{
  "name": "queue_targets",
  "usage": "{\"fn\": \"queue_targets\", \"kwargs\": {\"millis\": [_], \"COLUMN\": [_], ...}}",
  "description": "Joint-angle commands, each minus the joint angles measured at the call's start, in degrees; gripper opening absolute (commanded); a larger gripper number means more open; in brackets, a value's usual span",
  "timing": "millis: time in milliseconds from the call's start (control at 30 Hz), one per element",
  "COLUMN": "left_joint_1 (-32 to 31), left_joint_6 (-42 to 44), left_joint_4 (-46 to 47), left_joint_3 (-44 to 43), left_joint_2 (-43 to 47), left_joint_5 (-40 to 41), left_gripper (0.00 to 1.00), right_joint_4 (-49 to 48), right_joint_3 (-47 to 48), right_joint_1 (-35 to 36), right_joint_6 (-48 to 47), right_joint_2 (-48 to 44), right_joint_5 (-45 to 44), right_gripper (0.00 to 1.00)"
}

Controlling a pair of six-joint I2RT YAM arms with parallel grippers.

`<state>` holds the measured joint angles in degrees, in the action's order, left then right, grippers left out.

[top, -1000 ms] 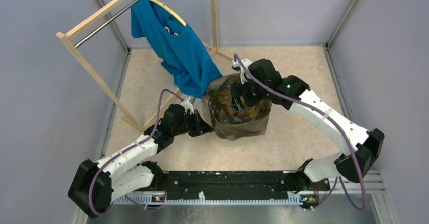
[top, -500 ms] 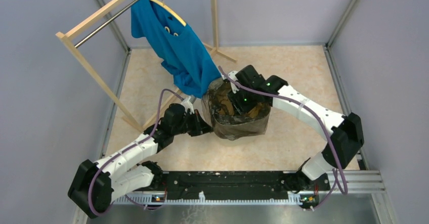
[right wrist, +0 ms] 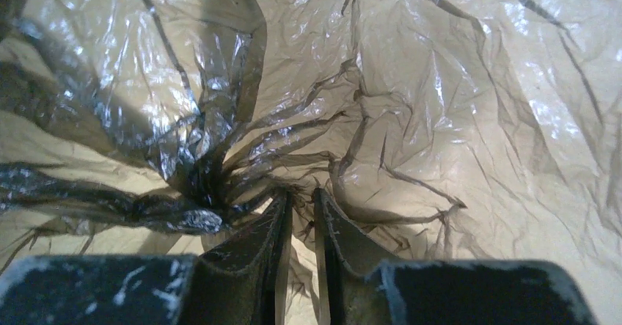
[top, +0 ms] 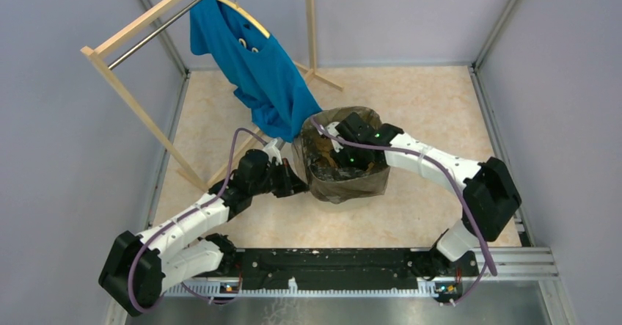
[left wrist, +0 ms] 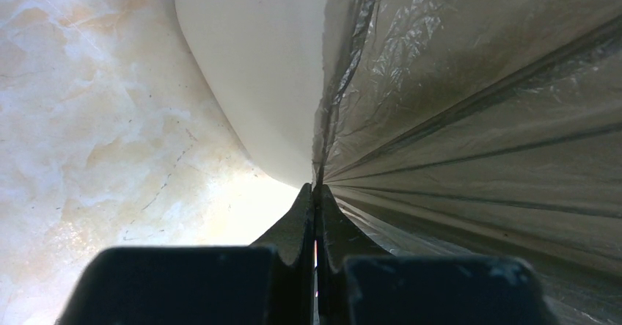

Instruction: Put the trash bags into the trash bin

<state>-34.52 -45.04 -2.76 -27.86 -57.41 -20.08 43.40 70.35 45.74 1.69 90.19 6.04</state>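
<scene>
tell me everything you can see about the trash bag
The trash bag is thin, see-through brown-grey film, glossy and crinkled. It is opened over the trash bin, lining the inside and hanging down the outer wall. The left gripper is shut on a fold of it outside the bin, with taut pleats running from the pinch. The right gripper is inside the bag, jaws nearly closed where the film bunches; whether it grips is unclear.

Much of trash bin [left wrist: 249, 68] beneath trash bag [top: 348, 182]
</scene>
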Motion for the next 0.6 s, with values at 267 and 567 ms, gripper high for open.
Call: {"fn": "queue_targets", "kwargs": {"millis": [267,567], "left_joint_1": [0.0,0.0], "left_joint_6": [0.8,1.0], "left_joint_4": [0.3,0.3], "left_joint_3": [-2.2,-2.2], "left_joint_2": [-0.1,-0.4], "left_joint_5": [0.1,0.0], "left_gripper": [0.0,0.0], "right_joint_4": [-5.9,-9.0], "right_joint_3": [-2.6,-3.8], "right_joint_1": [0.7,0.7], "right_joint_6": [-0.6,-0.7], "right_joint_2": [5.5,11.1], "right_joint_5": [0.0,0.5], "right_gripper": [0.22,0.3]}}
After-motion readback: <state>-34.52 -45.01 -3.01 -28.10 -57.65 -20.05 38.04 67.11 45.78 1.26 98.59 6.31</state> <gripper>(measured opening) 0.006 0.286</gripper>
